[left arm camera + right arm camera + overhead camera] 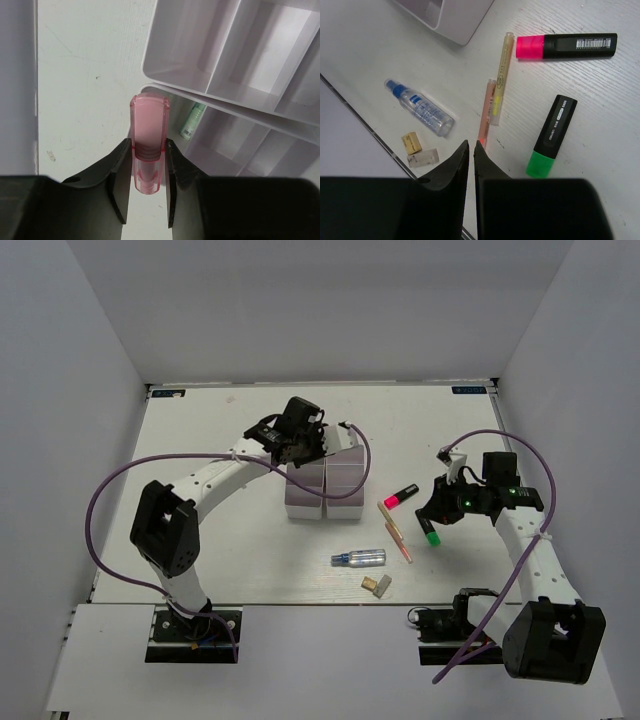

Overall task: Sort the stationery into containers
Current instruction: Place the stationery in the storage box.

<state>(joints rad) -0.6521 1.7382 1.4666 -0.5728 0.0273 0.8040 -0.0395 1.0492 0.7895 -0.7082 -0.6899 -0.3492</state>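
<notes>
My left gripper (148, 150) is shut on a pink capsule-like piece (149, 125) and holds it over the table just beside the corner of the white trays (200, 60). A green capsule (192, 121) lies in the nearer tray's (235, 150) compartment. In the top view the left gripper (297, 445) is at the trays' (345, 475) far left. My right gripper (471, 145) is shut and empty above the table, close to the tip of the orange pen (486, 114). The green-capped marker (551, 137) lies to its right and the pink-capped marker (565, 46) farther off.
A yellowish pen (501, 75) lies beside the orange one. A clear bluish bottle (420, 106), a tan eraser (411, 142) and a whitish block (422, 158) lie left of my right gripper, near the table's front edge. A tray corner (455, 17) is at the top.
</notes>
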